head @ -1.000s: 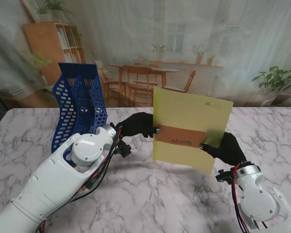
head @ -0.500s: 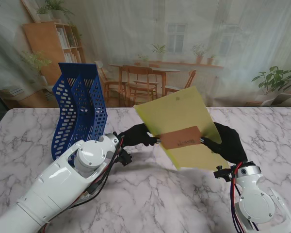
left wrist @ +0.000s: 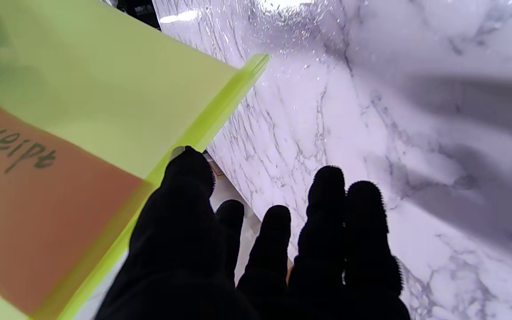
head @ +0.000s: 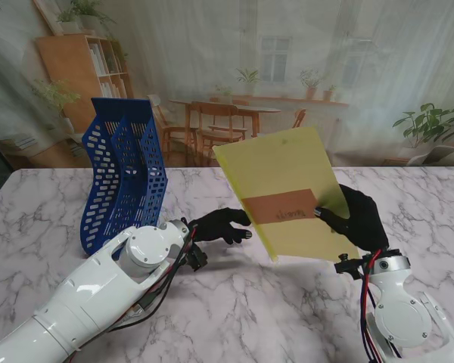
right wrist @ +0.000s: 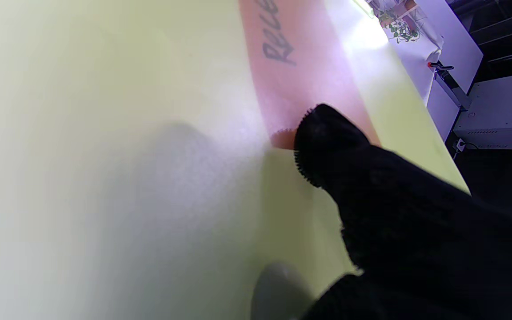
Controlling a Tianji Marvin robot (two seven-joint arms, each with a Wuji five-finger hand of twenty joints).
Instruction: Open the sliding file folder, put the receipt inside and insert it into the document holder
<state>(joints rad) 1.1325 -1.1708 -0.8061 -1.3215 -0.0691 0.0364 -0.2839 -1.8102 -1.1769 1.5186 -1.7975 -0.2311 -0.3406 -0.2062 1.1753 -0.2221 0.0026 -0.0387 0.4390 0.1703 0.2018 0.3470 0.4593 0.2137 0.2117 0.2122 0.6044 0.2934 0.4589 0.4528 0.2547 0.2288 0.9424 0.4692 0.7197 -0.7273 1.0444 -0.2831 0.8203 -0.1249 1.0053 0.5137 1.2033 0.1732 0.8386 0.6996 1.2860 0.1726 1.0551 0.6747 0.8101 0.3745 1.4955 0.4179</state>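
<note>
My right hand is shut on the right edge of the yellow-green file folder, holding it upright and tilted above the table. The orange-brown receipt shows through the folder, its handwritten label readable in the left wrist view. The thumb presses on the folder's face beside the receipt. My left hand hovers just left of the folder's lower corner with fingers loosely spread, holding nothing. The blue mesh document holder stands at the far left.
The marble table stretches under both arms. My left forearm lies across the near-left part of it. A backdrop printed with a dining room hangs behind the table's far edge.
My left hand has let go of the folder's left edge and dropped back toward me. The right hand alone now holds the folder, which has risen slightly and stays tilted.
</note>
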